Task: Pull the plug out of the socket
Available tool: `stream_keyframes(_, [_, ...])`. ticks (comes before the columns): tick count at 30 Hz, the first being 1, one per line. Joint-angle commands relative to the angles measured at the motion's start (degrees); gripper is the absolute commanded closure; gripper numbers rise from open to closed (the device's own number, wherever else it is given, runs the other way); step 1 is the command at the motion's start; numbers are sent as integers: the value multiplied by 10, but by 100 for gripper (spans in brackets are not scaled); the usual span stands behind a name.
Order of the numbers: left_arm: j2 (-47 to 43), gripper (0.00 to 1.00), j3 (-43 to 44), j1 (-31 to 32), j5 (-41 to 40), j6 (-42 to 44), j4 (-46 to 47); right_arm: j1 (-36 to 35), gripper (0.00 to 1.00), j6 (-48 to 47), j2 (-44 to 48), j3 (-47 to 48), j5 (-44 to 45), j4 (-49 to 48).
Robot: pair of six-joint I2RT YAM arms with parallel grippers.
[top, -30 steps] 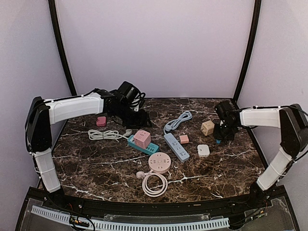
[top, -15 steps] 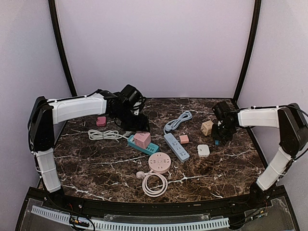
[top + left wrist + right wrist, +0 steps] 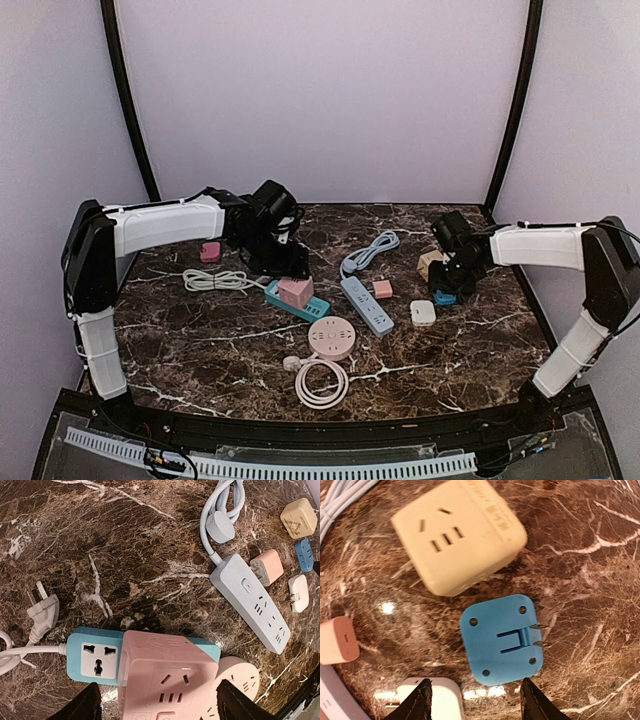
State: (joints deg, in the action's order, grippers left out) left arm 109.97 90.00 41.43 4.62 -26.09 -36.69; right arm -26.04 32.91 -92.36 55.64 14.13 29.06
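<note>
dark marble table (image 3: pixel 200 345), lilac walls (image 3: pixel 320 100), 2 black poles (image 3: pixel 128 100)

Marble table (image 3: pixel 200 345): power strips (image 3: pixel 366 306), loose adapters (image 3: pixel 423 312).

- I see only the dark tips of the left hand (image 3: pixel 160 702) at the bottom edge of its wrist view. They sit one on either side of the pink cube plug (image 3: pixel 167 675), and that edge cuts off the plug's lower part.
- From above, the left hand covers the cube's far side, so I can't tell whether they touch.
- In the right wrist view, the bottom edge cuts the white adapter (image 3: pixel 427 697) and the left edge cuts the pink adapter (image 3: pixel 337 640).
</note>
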Motion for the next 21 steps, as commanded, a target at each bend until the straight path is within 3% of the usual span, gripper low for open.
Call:
stream_keyframes(1, [11,21,22,3,-17,26,-39,-26,41,-14,32,28,-41,-6])
stream_keyframes(11, [55,21,69,16,-7,63,-91,-101,31,-73,25,61,-162,-91])
stream_keyframes(21, [82,29,91,25,-32,62,-114,-151,38,-69,-48,109,-318,-182])
